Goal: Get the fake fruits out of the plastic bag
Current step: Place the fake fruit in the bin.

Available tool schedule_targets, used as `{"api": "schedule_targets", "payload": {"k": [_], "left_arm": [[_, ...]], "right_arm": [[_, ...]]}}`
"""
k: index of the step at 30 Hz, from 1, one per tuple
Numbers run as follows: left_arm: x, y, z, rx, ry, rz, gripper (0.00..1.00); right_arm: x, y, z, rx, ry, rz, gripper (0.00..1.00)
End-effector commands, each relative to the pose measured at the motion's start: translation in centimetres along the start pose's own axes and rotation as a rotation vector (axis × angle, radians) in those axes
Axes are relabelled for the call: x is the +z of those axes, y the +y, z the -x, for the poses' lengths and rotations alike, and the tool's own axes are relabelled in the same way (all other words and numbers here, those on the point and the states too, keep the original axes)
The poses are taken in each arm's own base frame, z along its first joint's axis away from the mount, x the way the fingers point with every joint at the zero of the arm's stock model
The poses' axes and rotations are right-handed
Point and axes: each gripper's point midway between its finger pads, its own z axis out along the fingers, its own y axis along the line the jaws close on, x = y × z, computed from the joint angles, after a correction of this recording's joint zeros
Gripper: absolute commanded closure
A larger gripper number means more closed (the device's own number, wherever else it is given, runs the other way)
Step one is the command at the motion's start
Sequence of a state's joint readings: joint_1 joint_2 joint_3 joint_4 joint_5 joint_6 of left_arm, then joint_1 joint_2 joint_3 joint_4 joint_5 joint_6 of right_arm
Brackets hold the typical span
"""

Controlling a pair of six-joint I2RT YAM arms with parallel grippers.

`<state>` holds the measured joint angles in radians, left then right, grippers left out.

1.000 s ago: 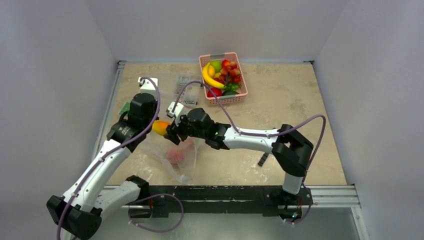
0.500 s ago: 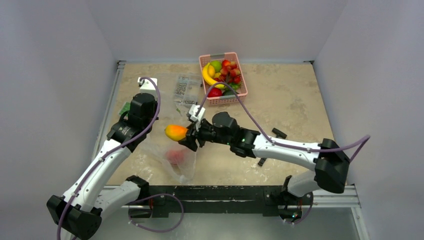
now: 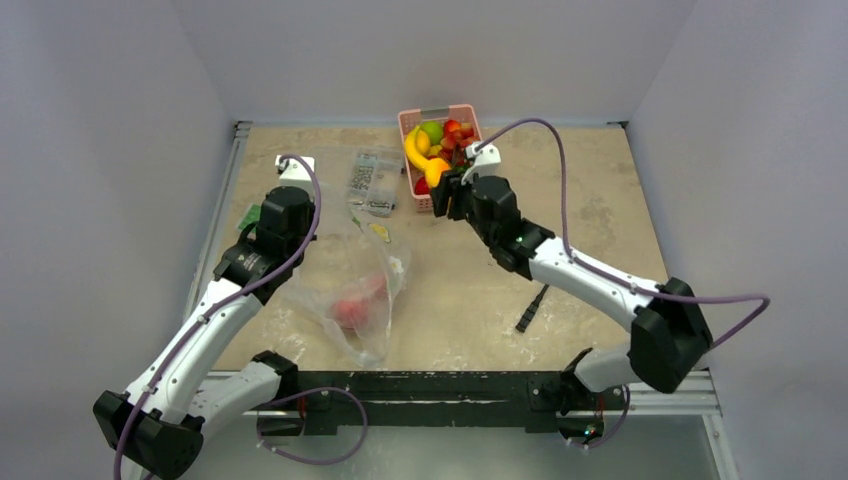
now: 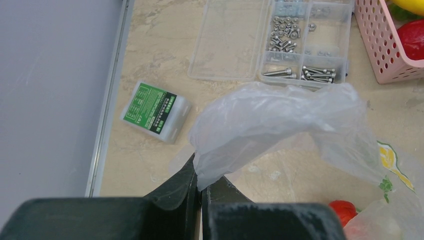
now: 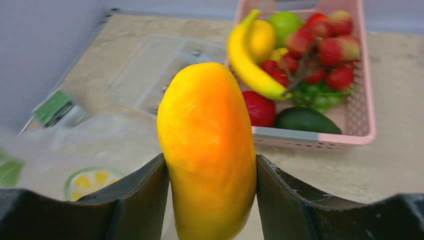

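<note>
While the right tool (image 5: 210,161) is clamping a glossy orange-yellow mango (image 5: 207,120) near the pink basket (image 5: 312,138), left tool (image 4: 200,181) is pinching the clear crinkly plastic bag (image 4: 272,115), red fruit (image 3: 350,311) lying inside

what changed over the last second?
The right gripper, shut on the orange-yellow fruit, carried it from above the plastic bag away to the pink basket, at its near-left corner. The left gripper stays pinched on the bag's edge; a red fruit stays inside.
</note>
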<state>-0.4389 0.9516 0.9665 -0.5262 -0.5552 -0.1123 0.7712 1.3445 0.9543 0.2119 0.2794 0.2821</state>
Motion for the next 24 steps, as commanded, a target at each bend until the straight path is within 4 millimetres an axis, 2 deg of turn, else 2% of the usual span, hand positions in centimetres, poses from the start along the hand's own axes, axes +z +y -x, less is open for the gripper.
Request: {"api": "schedule_targets", "payload": {"k": [1,3,7,10,15,17,20,24], "left_arm": [[-0.7,0.4,1.5,-0.031,-0.045,0.001,1.00],[-0.7,0.3,1.5,-0.033,-0.047,-0.004,1.00],[-0.8,0.2,1.6,-0.036,-0.049,-0.012,1.00],[-0.9,0.2,1.8,-0.039,-0.054,-0.015,1.00],[-0.9,0.2,1.8,-0.039,-0.056,-0.015,1.00],[-0.9,0.2,1.8,-0.038,-0.056,-0.015,1.00],[-0.8,0.3,1.7,-0.035,-0.053,-0.011,1.00],[-0.7,0.2,1.7,-0.034,-0.051,-0.011,1.00]], "right_arm": [[3.3,-6.3,2.4,0.182,-0.030,-0.307,1.00],[4.8,-8.8,3.1,0.214,-0.022,-0.394,1.00],[7.3,-13.9,2.6,0.312,0.037,-0.499,1.00],[9.7,-15.9,1.5,0.384,0.135,-0.497,1.00],[13.3,-16.4,-0.9,0.421,0.278,-0.463,1.00],[14.1,-16.3,-1.4,0.445,0.294,-0.458,1.00],[14.9,-16.4,-3.0,0.497,0.313,-0.461,1.00],[17.0,-16.2,-5.5,0.551,0.341,-0.443,1.00]]}}
